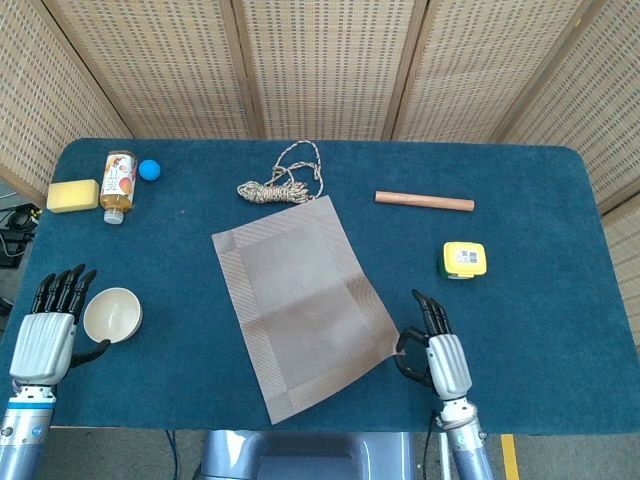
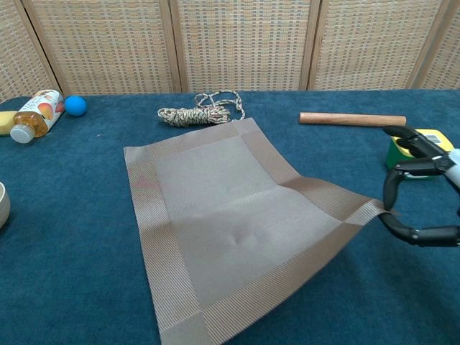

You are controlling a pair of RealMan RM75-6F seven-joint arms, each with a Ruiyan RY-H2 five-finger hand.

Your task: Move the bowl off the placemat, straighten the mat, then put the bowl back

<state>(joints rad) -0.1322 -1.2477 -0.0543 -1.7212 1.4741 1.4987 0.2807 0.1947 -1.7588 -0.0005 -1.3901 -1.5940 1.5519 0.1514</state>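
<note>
With the bowl [image 1: 112, 315] parked by the table's left edge beside the released left hand [image 1: 48, 330], the right hand [image 1: 436, 348] pinches the crooked mat's [image 1: 300, 300] lifted right corner to square it.

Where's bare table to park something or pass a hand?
Free: the blue cloth between the tilted grey woven placemat and the white bowl; also right of the yellow tape measure. Crowded: the far left corner, with yellow sponge, juice bottle and blue ball.
</note>
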